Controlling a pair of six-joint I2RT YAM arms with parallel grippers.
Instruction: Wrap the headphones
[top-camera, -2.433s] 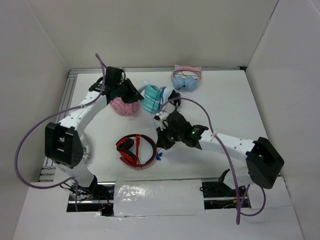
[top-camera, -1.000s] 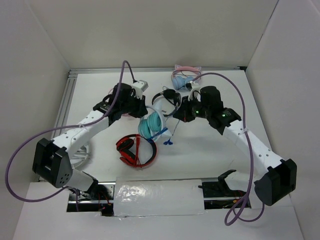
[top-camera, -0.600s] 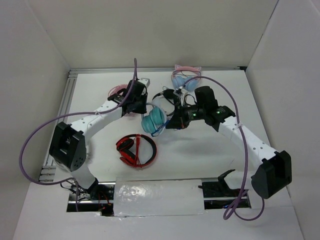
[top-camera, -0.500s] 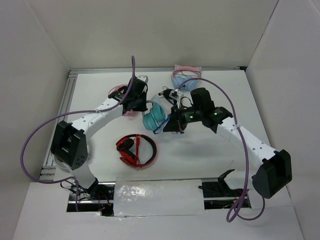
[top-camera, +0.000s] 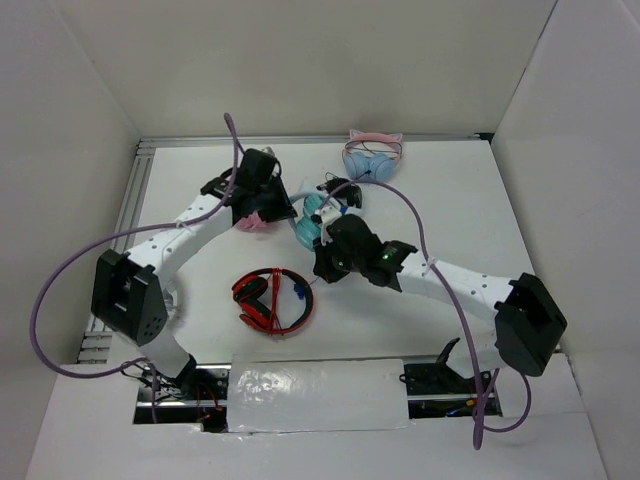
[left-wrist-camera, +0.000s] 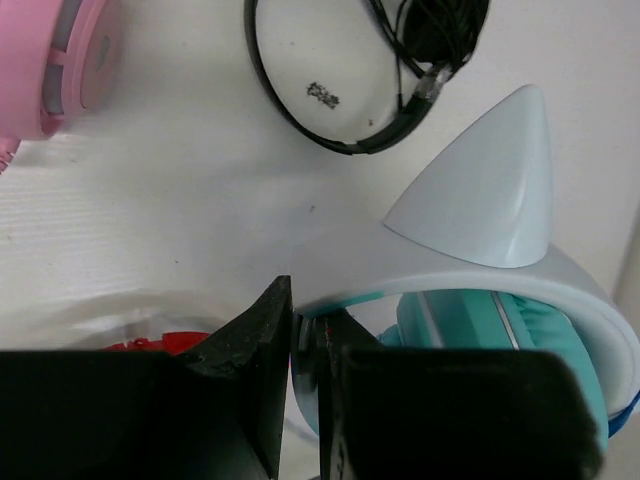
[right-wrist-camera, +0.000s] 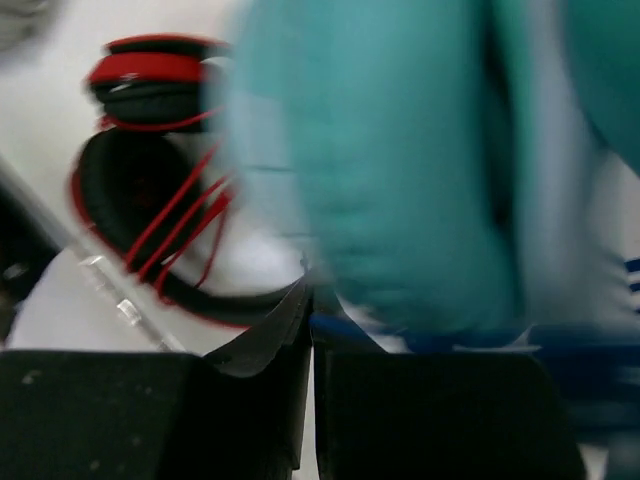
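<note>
The teal headphones (top-camera: 308, 222) with a white headband (left-wrist-camera: 470, 268) and a small cat ear (left-wrist-camera: 483, 190) are held between both arms at mid-table. My left gripper (top-camera: 278, 208) is shut on the headband, which sits between its jaws in the left wrist view (left-wrist-camera: 308, 340). One teal ear cup (left-wrist-camera: 515, 345) hangs beside that gripper. My right gripper (top-camera: 322, 268) is just in front of the headphones. In the blurred right wrist view (right-wrist-camera: 312, 320) it is shut on the thin blue cable (right-wrist-camera: 450, 338), directly below a teal ear cup (right-wrist-camera: 400, 170).
A red and black pair (top-camera: 272, 300) lies near the front, also seen in the right wrist view (right-wrist-camera: 150, 190). A pink pair (top-camera: 250, 218) lies under the left arm. A black pair (top-camera: 337, 193) and a light-blue pair with pink ears (top-camera: 372, 158) lie farther back.
My right gripper has swung toward the front and left with the cable. My left gripper has shifted slightly left and back, and the teal headphones went with it.
</note>
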